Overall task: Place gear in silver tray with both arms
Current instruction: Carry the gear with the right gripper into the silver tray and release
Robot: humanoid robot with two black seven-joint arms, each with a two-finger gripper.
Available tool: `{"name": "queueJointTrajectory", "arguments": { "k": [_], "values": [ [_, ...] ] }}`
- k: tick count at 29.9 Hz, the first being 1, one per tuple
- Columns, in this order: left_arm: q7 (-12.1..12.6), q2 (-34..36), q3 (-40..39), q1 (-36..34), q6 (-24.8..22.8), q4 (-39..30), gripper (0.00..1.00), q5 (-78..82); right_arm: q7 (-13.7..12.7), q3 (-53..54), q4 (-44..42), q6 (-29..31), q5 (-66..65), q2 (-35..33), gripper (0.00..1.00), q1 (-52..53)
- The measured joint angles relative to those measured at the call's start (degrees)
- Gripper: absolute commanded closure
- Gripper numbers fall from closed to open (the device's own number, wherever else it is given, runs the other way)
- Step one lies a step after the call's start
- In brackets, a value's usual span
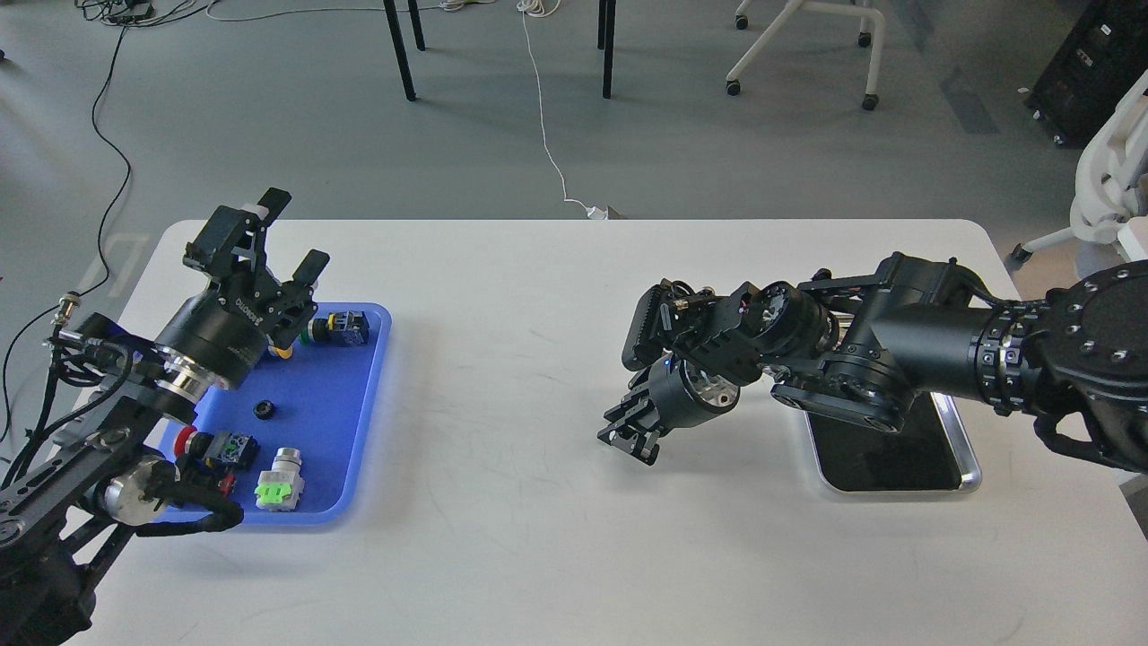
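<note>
While both arms sit over the white table [538,314], status reads:
left gripper [289,235]: fingers spread apart, nothing between them, raised above the far edge of the blue tray [359,467]
right gripper [630,431]: low over bare table, pointing left, seen end-on (cannot tell if fingers are apart or together)
gear [264,410]: small black ring lying in the blue tray, among the push-button parts, clear of both grippers
silver tray [964,458]: right side of the table, partly hidden under the right arm, visible part holds nothing

Blue tray [359,467] on the table [538,296] at left, silver tray [964,449] at right, well apart
</note>
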Motion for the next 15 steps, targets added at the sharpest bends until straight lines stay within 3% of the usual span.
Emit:
{"name": "queueJointTrajectory", "arguments": {
  "k": [8,15],
  "values": [
    [0.00,0.10,0.01,-0.12,-0.09,-0.10,0.02,0.00,0.00,0.34,4.44,-0.20,0.53,-12.42,0.84,7.26],
    [0.00,-0.04,0.03,-0.19,-0.09,-0.69,0.02,0.00,0.01,0.11,5.04,-0.05,0.32,-25.42,0.84,6.56]
  ]
}}
